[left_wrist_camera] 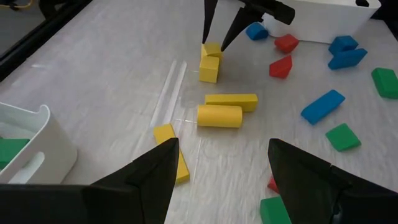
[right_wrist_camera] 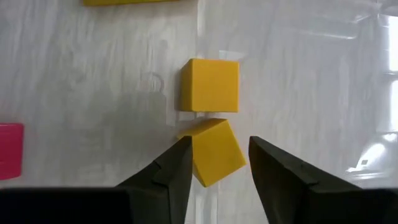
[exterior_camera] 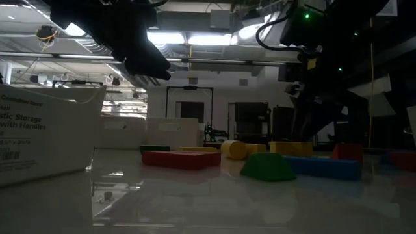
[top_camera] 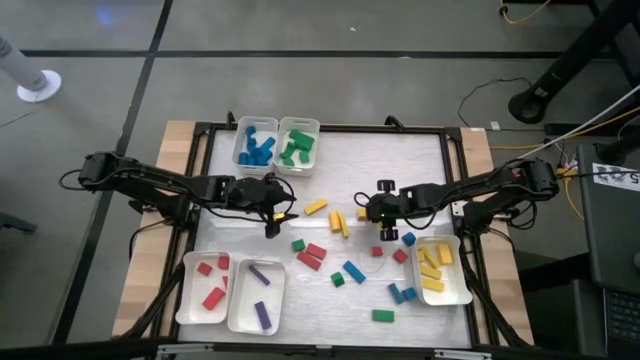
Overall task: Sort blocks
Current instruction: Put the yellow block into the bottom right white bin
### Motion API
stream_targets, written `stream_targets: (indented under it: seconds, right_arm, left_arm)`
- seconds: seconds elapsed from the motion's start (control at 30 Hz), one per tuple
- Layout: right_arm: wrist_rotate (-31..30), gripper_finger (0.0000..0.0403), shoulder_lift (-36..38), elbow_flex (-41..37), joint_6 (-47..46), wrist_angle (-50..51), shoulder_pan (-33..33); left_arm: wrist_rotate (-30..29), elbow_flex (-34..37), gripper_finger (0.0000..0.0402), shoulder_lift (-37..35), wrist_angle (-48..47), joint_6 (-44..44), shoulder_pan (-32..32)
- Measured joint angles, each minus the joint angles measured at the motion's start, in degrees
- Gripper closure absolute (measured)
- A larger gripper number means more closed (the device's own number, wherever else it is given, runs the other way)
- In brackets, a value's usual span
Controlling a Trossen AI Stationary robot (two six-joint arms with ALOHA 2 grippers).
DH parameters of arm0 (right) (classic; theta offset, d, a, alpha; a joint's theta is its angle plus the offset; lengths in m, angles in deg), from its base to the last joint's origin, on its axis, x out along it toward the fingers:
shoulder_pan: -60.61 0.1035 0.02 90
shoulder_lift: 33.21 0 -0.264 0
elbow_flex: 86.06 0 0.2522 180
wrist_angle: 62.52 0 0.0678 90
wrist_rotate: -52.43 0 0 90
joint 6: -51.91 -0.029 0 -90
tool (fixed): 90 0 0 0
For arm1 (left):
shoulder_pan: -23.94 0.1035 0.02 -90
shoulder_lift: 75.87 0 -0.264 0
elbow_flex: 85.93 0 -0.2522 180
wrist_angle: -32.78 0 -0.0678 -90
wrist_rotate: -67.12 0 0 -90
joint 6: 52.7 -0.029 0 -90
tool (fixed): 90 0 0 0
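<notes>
near the middle of the high view we see the right gripper [top_camera: 386,212] lowered over two yellow cubes [right_wrist_camera: 211,84]. its wrist camera shows the fingers [right_wrist_camera: 166,176] spread on either side of the tilted cube [right_wrist_camera: 214,152]; we cannot tell whether they touch it, and its lower edge shows between them. the other cube lies flat just beyond, touching it at a corner.

left of centre, the left gripper [top_camera: 270,213] hangs above the table with its fingers wide apart and nothing between them.

loose blocks [top_camera: 310,254] lie scattered across the lower middle of the table; more sit in white trays [top_camera: 443,291] at the upper left, lower left and lower right. in the low view both arms are dark silhouettes but the blocks below them are easy to make out.
</notes>
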Motion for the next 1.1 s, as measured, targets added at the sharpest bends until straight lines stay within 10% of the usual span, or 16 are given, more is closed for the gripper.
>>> stream_targets:
  seconds: [0.43,1.1]
  right_arm:
    - [1.96,0.0156,-0.31,-0.05,0.22,-0.02,0.0]
    - [7.56,0.0209,-5.8,-0.34,1.17,-2.8,-3.76]
  left_arm:
    - [0.0,0.0,0.0165,0.0,0.0,0.0,0.0]
    - [0.02,0.0,0.0165,0.0,0.17,2.39,-0.72]
